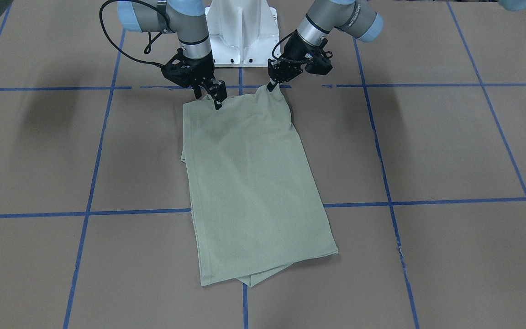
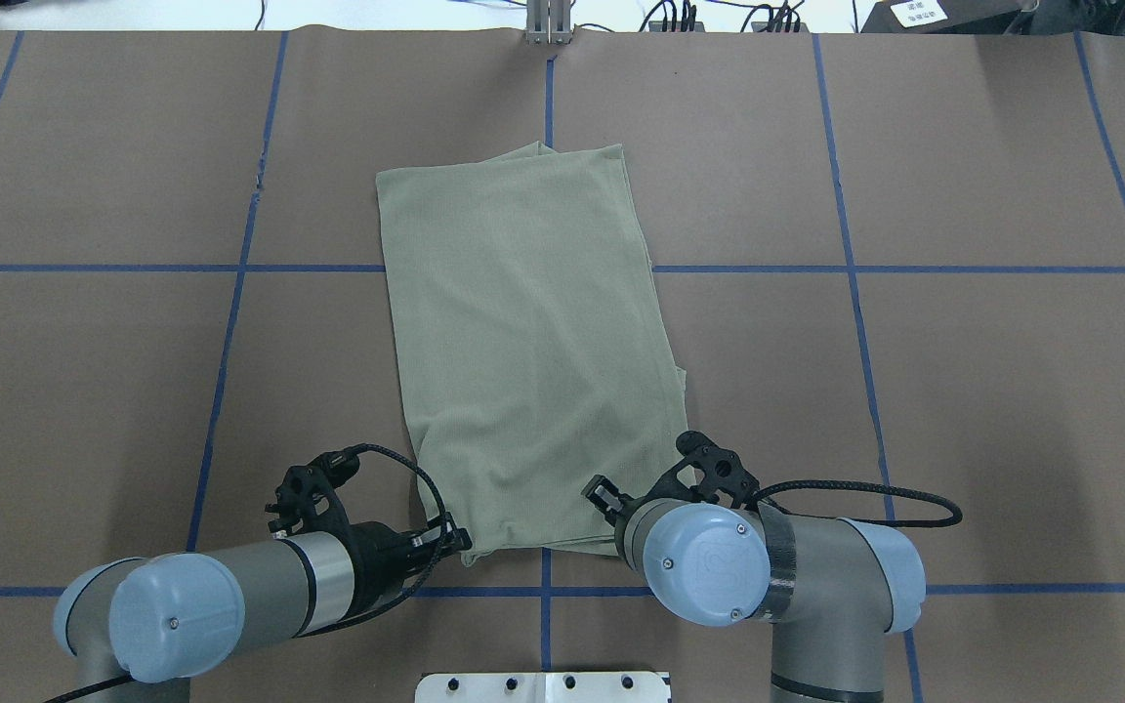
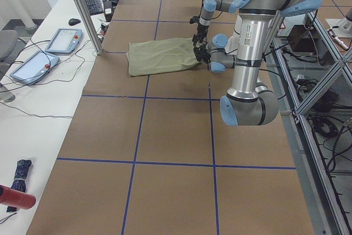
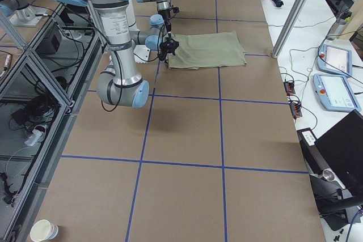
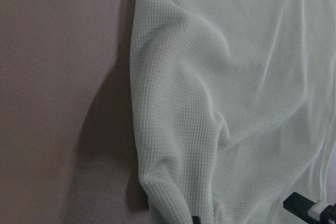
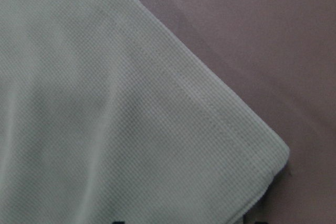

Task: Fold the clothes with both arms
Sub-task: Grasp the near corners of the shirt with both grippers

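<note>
Lying folded, waffle-knit shirt (image 1: pixel 254 192) forms an oblong.

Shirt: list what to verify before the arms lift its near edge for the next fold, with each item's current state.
1. Left gripper clamped on its corner of the shirt: ok, the cloth rises to a peak there.
2. Right gripper clamped on its corner: not ok, the fingers are still open and closing.
3. Both grippers on the edge nearest the robot: ok.
4. Far edge lined up: not ok, an under layer pokes out.
5. Rest of the shirt flat on the table: ok.
</note>
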### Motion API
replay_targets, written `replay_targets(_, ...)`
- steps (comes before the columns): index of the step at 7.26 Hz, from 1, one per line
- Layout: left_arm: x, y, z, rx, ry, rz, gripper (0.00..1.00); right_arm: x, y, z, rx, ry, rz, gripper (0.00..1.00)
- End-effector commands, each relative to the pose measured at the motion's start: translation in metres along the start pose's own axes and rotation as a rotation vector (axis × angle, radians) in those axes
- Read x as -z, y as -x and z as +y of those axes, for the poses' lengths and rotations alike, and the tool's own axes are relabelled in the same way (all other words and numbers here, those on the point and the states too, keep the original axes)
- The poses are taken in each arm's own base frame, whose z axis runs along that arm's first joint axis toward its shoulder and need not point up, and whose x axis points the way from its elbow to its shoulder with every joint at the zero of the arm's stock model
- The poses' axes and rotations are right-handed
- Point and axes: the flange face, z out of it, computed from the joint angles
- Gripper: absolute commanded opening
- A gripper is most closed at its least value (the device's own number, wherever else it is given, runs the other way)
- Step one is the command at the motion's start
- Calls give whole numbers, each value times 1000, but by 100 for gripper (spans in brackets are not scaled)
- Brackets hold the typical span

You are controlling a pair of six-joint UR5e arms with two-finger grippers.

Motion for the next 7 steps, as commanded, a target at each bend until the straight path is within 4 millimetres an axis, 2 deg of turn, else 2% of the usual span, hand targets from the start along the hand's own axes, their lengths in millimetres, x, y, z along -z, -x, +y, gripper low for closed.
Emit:
replay_targets(1, 0, 0, -1, 0, -1, 0, 0, 2, 3, 3, -19, 4, -7, 38)
replay_targets(2, 0, 0, -1, 0, -1, 0, 0, 2, 3, 4, -17, 6, -6, 34)
replay_targets(3, 0, 0, -1, 0, -1, 0, 0, 4, 4, 5, -17, 9, -9, 4)
replay_targets(4, 0, 0, -1, 0, -1, 0, 0, 5, 4, 5, -18, 10, -11, 0)
replay_targets(6, 1, -1, 1, 0, 1, 2, 0, 8, 5, 2, -19, 8, -14, 0)
replay_targets(7, 4, -4, 1, 0, 6, 10, 0, 29, 10, -3, -22, 24, -40, 0)
